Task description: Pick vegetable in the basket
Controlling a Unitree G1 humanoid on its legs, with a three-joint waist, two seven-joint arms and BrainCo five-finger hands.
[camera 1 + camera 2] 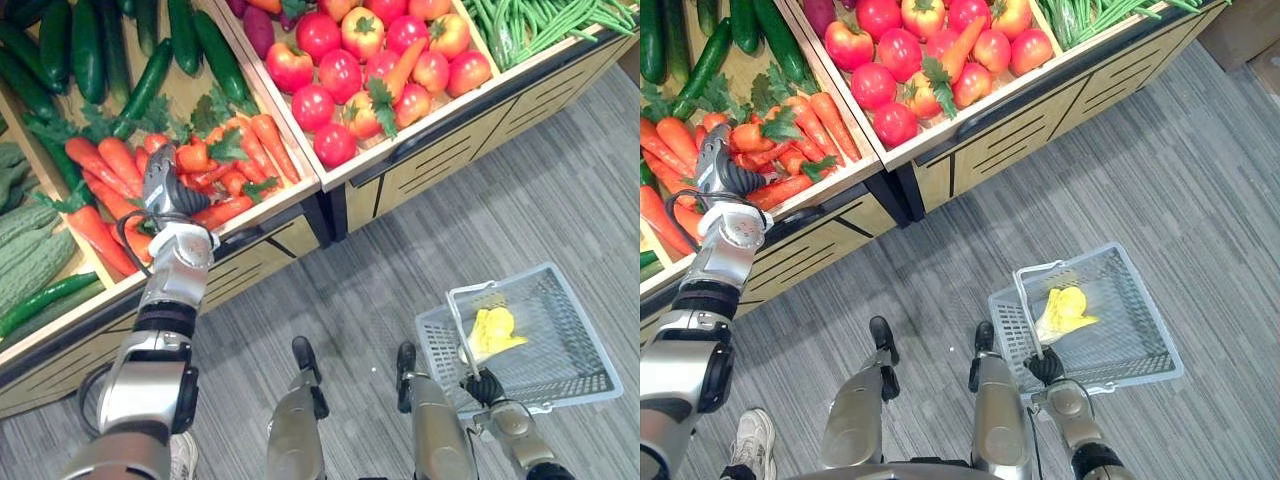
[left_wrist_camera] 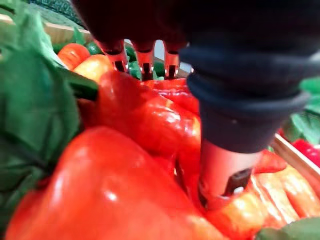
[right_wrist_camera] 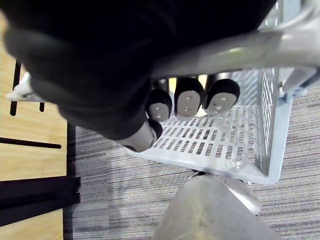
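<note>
My left hand [image 1: 165, 190] reaches into the wooden bin of carrots [image 1: 265, 140]. In the left wrist view its fingers [image 2: 145, 60] and thumb are still open over a glossy red carrot. The carrot still lies among the others. My right hand [image 1: 487, 385] is shut round the metal handle [image 3: 230, 50] of the grey plastic basket [image 1: 580, 375], which hangs low over the floor at the lower right. A yellow vegetable [image 1: 495, 330] lies inside it.
The wooden stand runs across the top. It holds cucumbers [image 1: 90, 50], red and yellow tomatoes [image 1: 340, 75], green beans [image 1: 530, 25] and bumpy green gourds [image 1: 25, 250]. Grey carpet lies between stand and basket. A person's white shoe [image 1: 750, 440] stands at the lower left.
</note>
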